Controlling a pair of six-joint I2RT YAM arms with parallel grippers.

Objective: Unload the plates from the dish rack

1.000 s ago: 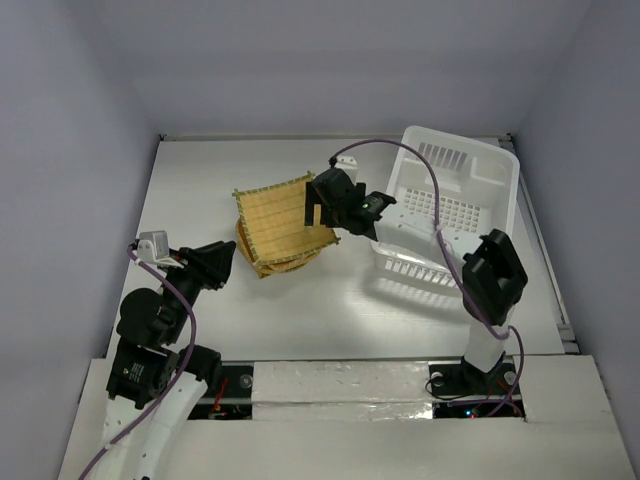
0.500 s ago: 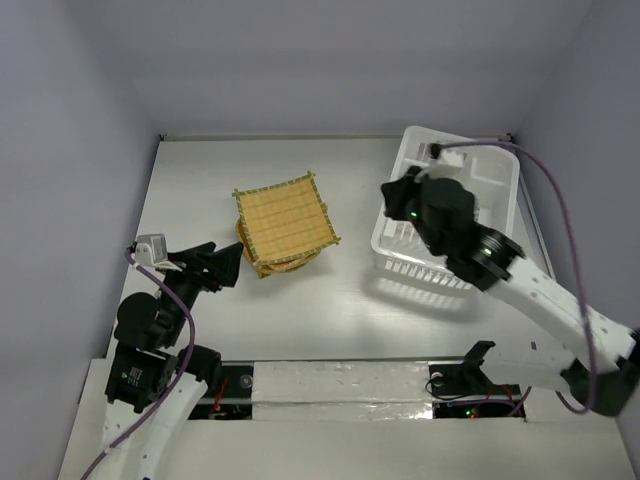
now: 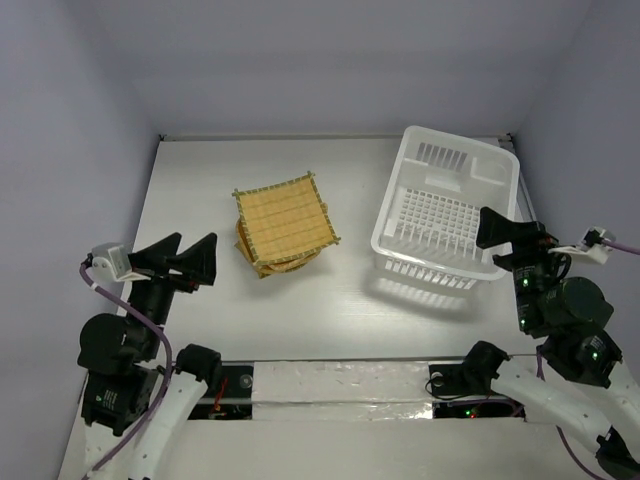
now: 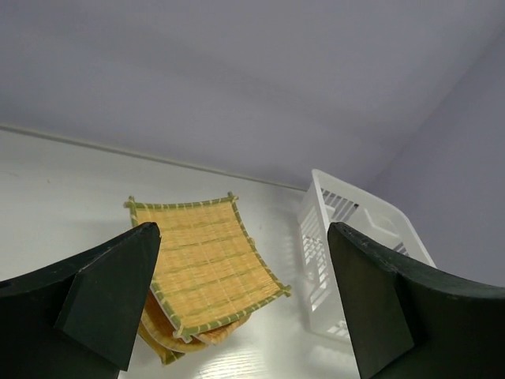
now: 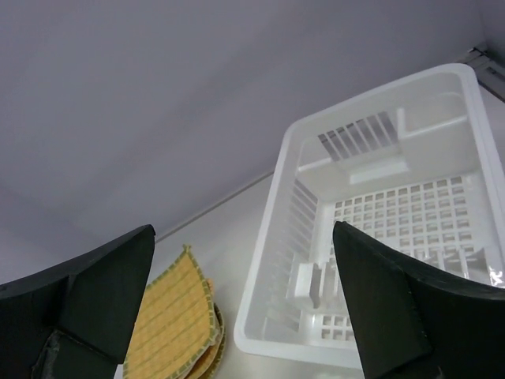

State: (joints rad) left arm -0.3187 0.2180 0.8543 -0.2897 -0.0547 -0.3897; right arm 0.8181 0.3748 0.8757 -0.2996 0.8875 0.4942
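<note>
- Plates [image 3: 285, 225]: thin tan-yellow woven plates with darker green-brown rims, in one stack on the white table [image 3: 200, 180], left of centre.
- Top of the stack is the large square plate, turned slightly askew to the table edges. Round plates lie under it, and their rims show past its near and left sides.
- All plates seen lie in this stack, outside the rack.
- White plastic dish rack [image 3: 425, 268], rectangular with slotted walls and a grid floor, sits on the far right part of the table. It is right of the stack and apart from it.
- Left gripper [image 3: 195, 243]: near the table's left edge, on the near-left side of the stack and apart from it. The black fingers point toward the stack. The wrist view shows the jaws spread wide with nothing between them, the stack and rack beyond the gap.
- Right gripper [image 5: 243, 233]: by the rack's near right corner. In the top view one finger overlaps the rack's right rim; I cannot tell whether it touches. The jaws are spread fully apart and hold nothing.
</note>
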